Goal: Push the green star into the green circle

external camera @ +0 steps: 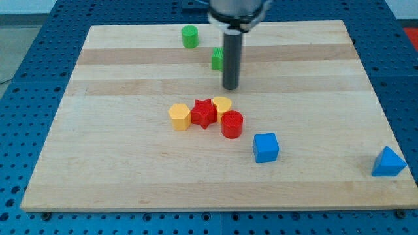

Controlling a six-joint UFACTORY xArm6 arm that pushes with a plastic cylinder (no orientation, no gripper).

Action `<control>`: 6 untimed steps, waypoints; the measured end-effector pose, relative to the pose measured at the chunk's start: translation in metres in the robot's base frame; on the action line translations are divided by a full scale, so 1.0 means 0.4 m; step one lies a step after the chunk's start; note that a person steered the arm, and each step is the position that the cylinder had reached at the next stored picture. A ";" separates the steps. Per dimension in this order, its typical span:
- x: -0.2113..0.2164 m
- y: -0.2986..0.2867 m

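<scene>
The green circle (189, 36) is a short green cylinder near the view's top, left of centre. The green star (216, 59) lies lower and to the right of it, partly hidden behind my rod. My tip (230, 87) rests on the board just below and to the right of the green star, close to it; I cannot tell whether it touches. The star and circle are apart.
Below my tip sits a tight cluster: a yellow hexagon (179, 116), a red star (204, 112), a yellow heart (222, 104) and a red cylinder (232, 124). A blue cube (266, 147) lies lower right. A blue triangle (388, 162) is near the board's right edge.
</scene>
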State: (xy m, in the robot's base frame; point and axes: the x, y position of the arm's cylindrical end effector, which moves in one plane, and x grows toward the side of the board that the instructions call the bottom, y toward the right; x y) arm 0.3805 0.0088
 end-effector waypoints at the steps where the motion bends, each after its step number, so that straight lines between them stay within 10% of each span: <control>1: -0.113 -0.009; 6: -0.364 0.216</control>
